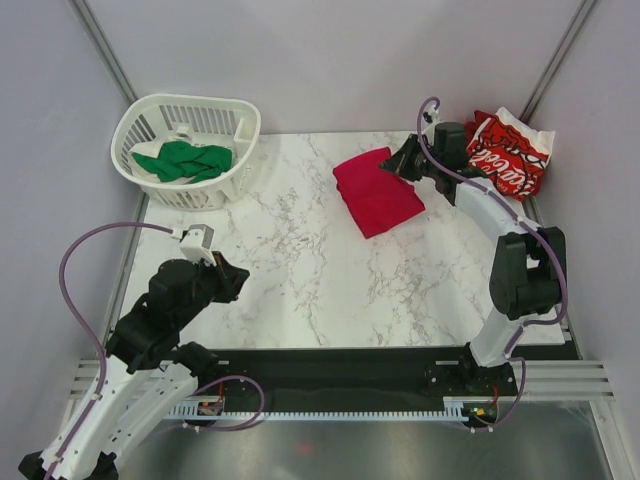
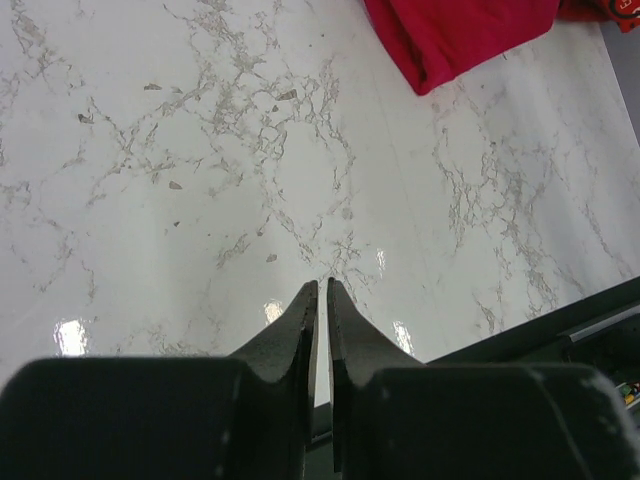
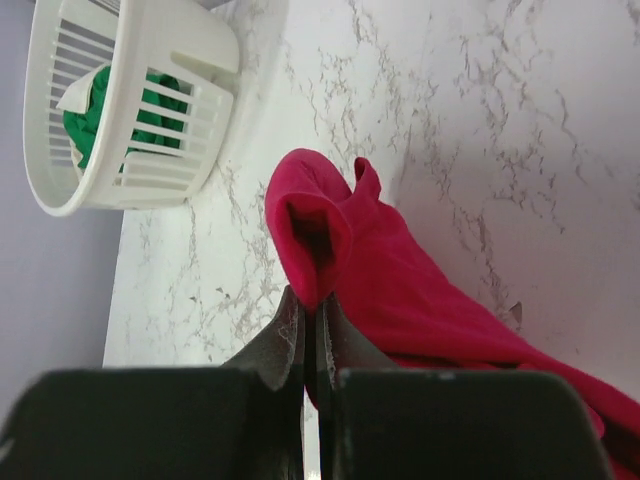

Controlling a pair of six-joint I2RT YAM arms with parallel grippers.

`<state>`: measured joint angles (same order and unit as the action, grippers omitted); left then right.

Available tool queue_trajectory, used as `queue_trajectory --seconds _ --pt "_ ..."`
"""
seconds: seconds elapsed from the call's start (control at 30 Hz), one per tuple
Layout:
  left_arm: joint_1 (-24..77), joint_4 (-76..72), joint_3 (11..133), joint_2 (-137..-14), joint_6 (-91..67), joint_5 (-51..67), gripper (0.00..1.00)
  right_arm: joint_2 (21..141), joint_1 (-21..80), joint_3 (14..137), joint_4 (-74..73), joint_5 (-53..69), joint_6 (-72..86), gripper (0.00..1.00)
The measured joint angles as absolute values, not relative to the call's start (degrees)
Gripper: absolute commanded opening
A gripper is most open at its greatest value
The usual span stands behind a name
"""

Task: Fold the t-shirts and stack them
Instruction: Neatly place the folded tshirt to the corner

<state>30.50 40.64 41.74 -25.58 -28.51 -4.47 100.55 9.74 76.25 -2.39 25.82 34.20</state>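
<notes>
A folded crimson t-shirt (image 1: 377,192) lies at the back right of the marble table. My right gripper (image 1: 398,162) is at its far edge, shut on a fold of that red cloth (image 3: 320,240). Behind the right arm, in the far right corner, sits a folded red-and-white t-shirt (image 1: 510,152) with white script lettering. A green t-shirt (image 1: 185,161) lies crumpled in the white basket (image 1: 224,187) at the back left, also seen in the right wrist view (image 3: 85,115). My left gripper (image 2: 322,287) hangs shut and empty above bare marble at the front left, with a corner of the crimson t-shirt (image 2: 455,35) ahead of it.
The white slatted basket (image 3: 140,165) stands at the table's back left corner. Grey walls with metal posts enclose the table at the back and sides. A black rail (image 1: 340,365) runs along the near edge between the arm bases.
</notes>
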Motion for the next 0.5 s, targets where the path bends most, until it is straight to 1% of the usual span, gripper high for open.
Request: queue_trajectory --seconds 0.23,0.5 --pt "30.5 40.6 41.7 -25.3 -28.5 -4.6 0.13 102.3 9.2 87.0 -10.5 23.1 31.6 0.00" --pt "30.5 40.6 41.7 -25.1 -28.5 -4.6 0.14 105.8 7.9 98.5 -16.3 22.3 29.9 0.00"
